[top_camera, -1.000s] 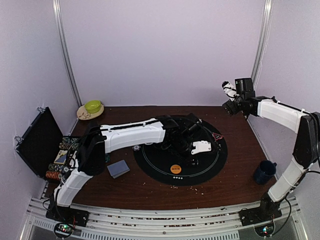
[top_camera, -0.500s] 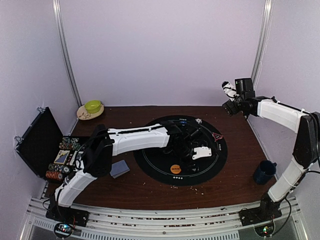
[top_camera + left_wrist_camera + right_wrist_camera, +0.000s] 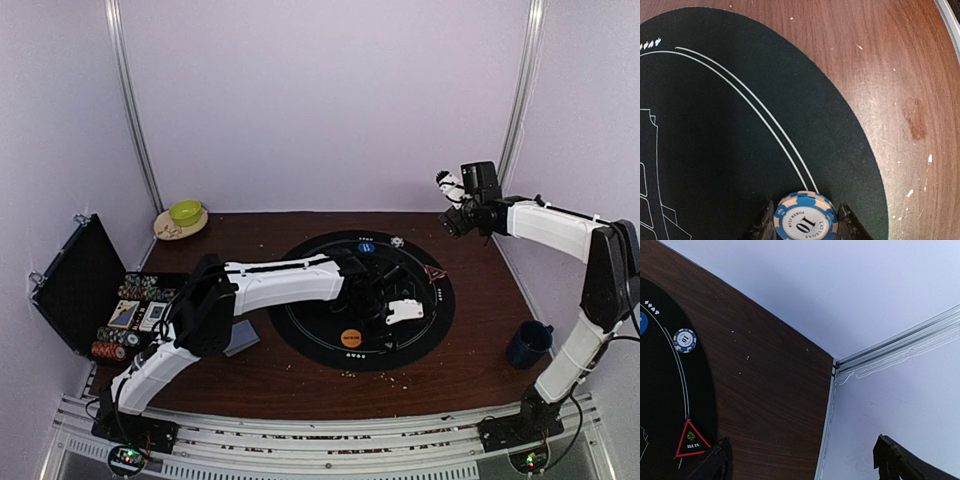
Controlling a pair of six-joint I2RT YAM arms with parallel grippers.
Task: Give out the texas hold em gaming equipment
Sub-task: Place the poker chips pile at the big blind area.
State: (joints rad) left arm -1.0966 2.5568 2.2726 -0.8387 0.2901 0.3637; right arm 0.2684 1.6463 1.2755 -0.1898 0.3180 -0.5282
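Between the left gripper's (image 3: 805,231) clamped jaws, a blue-striped chip (image 3: 804,215); mat (image 3: 730,150) edge just ahead, so a sloppy release could roll it off.

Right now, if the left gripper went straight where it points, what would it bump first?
Likely the black mat, near its edge, with the blue-and-white chip in the left gripper touching first; depth is unclear.
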